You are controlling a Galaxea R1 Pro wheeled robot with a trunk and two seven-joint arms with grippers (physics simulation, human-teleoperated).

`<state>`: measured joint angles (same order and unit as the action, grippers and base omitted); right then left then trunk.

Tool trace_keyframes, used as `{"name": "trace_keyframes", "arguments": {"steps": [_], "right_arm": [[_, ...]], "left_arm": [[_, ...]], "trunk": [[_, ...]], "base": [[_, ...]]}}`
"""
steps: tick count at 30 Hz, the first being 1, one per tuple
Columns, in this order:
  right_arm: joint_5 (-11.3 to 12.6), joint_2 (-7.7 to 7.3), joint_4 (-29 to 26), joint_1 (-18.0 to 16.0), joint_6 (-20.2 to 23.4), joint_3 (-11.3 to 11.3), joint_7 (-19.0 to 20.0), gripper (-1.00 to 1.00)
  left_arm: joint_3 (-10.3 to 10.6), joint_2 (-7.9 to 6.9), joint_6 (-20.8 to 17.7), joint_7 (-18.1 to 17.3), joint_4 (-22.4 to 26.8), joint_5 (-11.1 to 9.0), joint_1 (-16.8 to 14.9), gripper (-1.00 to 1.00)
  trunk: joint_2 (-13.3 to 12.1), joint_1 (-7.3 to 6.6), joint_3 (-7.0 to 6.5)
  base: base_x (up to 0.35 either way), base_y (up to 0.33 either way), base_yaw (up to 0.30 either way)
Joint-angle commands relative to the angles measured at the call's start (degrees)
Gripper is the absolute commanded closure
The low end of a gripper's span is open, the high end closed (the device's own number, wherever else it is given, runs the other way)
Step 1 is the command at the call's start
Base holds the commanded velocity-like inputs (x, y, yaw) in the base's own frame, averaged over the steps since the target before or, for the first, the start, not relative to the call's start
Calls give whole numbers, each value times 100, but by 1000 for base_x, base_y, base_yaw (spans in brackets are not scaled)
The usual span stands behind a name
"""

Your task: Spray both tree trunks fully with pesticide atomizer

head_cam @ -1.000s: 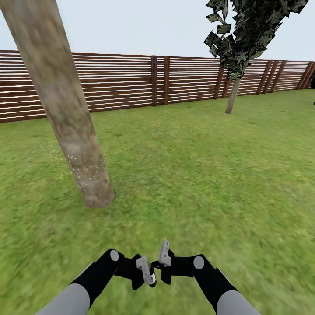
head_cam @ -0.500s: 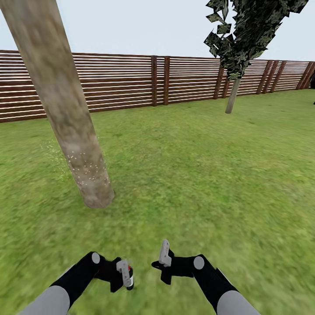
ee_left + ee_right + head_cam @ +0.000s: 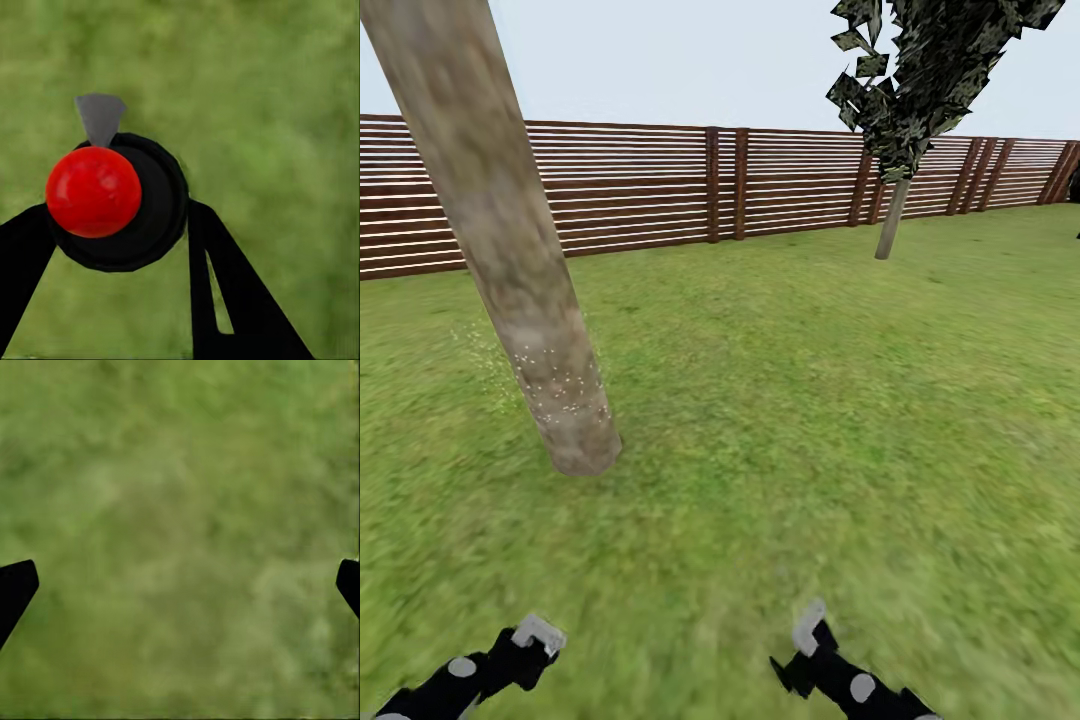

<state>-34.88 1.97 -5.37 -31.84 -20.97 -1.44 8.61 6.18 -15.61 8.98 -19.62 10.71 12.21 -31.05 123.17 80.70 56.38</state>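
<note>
My left gripper (image 3: pixel 120 247) clamps the pesticide atomizer (image 3: pixel 112 199); right gripper (image 3: pixel 180 585) fingers spread wide, empty. Spraying step in hand: I judge the next move is drawing both arms back toward the body.

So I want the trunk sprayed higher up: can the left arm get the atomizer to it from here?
Probably not yet. The left end effector holds the atomizer low, with open grass before the trunk; nothing blocks the way.

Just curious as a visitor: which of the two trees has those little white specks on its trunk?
The near tree, with the thick pale trunk leaning at the left; specks dot its lower part. The thin-trunked tree by the fence shows none.
</note>
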Motion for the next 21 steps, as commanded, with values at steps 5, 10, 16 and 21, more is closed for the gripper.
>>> {"name": "trace_keyframes", "arguments": {"steps": [5,10,16,21], "right_arm": [[1504,-12,355,457,-719,73,-2620,-100],[2377,-22,387,575,-1076,59,-2808,-100],[2407,-13,388,617,-1079,57,-2820,-100],[2414,23,396,885,-1052,62,-2821,-100]], "left_arm": [[-28,44,1370,1603,-283,-2308,778,100],[-28,106,1626,1755,-328,-2771,1054,100],[-30,166,1647,1760,-535,-2804,1068,100],[-30,189,1655,1760,-544,-2803,1072,100]], "trunk": [[2,-1,3],[2,-1,3],[2,-1,3],[2,-1,3]], "base": [[0,0,0],[0,0,0],[0,0,0],[0,0,0]]}}
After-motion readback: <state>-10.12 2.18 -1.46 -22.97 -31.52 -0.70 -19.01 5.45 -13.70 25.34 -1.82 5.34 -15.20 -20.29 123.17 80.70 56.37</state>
